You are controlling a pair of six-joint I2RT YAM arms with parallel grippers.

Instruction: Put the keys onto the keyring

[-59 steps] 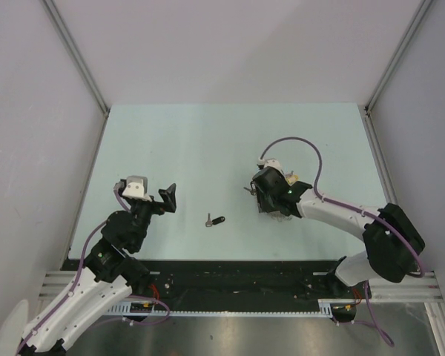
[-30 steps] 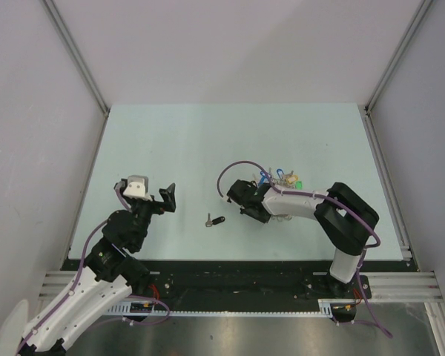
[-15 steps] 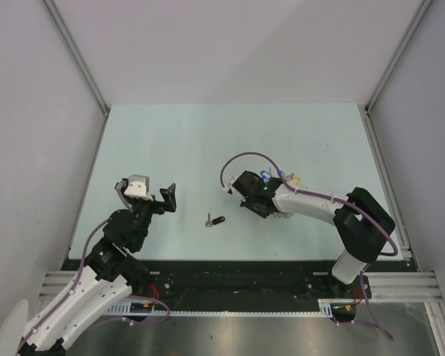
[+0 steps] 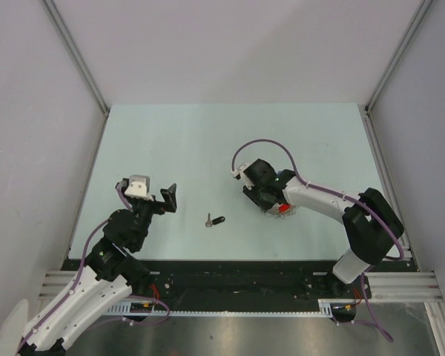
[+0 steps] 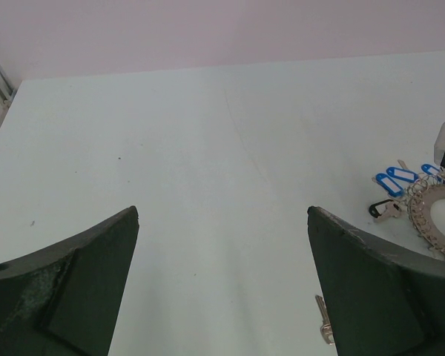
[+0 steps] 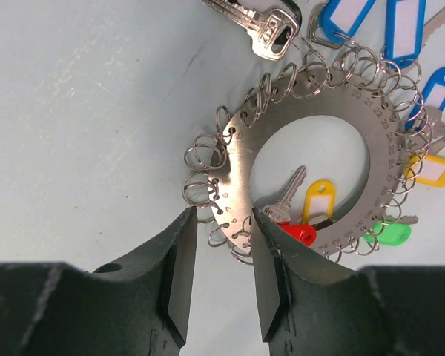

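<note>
From above, the loose key lies on the counter about midway between your arms, shaft pointing to the back, dark tag to the right. At the left wrist, the left jaws gape, empty, with the key's shaft just near-right of them. At the right wrist, the right jaws straddle the keyring band. You cannot tell whether they pinch it.
</note>
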